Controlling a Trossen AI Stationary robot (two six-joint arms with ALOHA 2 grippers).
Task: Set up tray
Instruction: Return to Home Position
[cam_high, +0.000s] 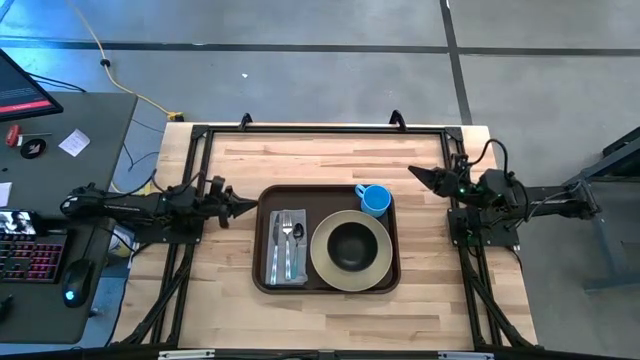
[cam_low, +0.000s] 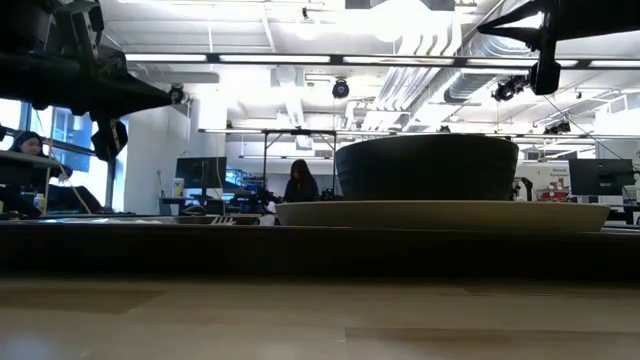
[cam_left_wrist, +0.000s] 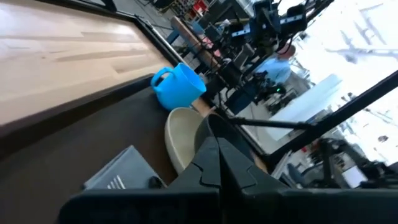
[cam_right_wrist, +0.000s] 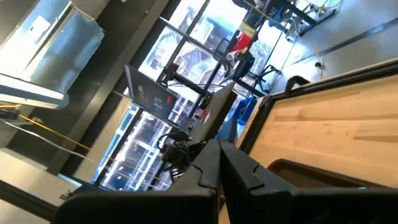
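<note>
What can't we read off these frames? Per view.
High view: the cutlery on the napkin is too small to show fine detail.
Low view: the near rim of the tray hides the napkin; the wall of the bowl hides its inside.
Left wrist view: the left gripper covers part of the plate.
Right wrist view: the right gripper and the bottom edge cut off most of the tray.
</note>
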